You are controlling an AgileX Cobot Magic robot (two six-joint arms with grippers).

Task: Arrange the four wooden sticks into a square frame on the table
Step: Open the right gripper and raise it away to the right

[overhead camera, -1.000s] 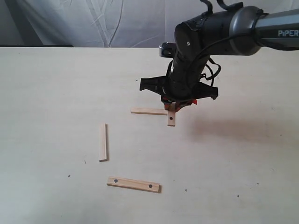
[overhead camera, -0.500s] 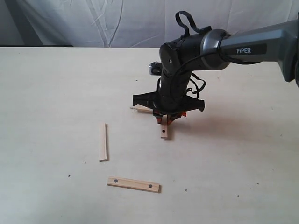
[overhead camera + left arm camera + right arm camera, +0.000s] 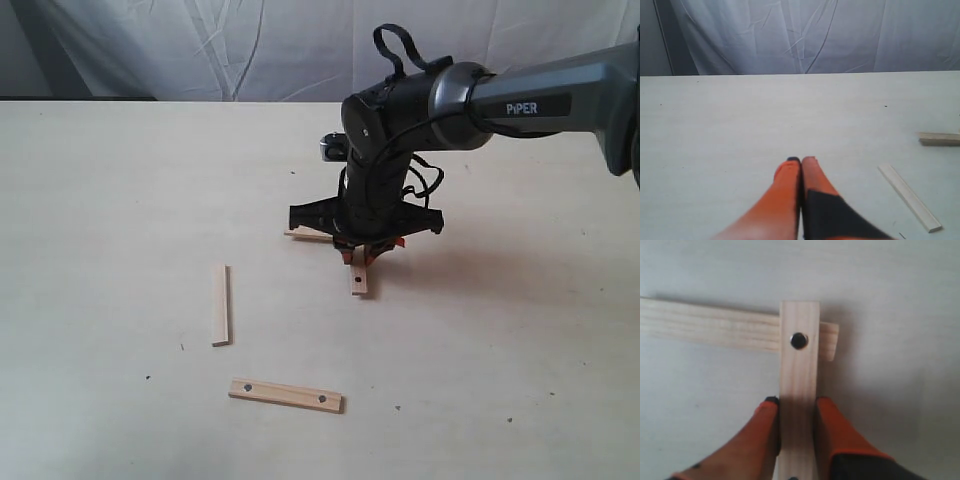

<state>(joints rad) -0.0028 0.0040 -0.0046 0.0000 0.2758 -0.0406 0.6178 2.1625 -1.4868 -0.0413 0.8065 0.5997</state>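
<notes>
- The table [image 3: 120, 180], pale cream with faint grain, is carrying all four pale-wood strips.
- The right arm [image 3: 530, 105], dark grey, is displaying white "PiPER" lettering on its forward link.
- The right gripper [image 3: 797, 401] is clamping its orange fingers on the two long edges of a wide strip [image 3: 799, 370], whose dark hole is sitting directly over a narrow plain strip [image 3: 710, 325], crossing it squarely near its end.
- The left gripper [image 3: 801, 161] is pressing its orange fingers together on nothing, above bare tabletop.
- A second narrow strip [image 3: 221, 305] and a second holed strip [image 3: 286, 394] are lying apart from each other, well clear of the crossed pair.
</notes>
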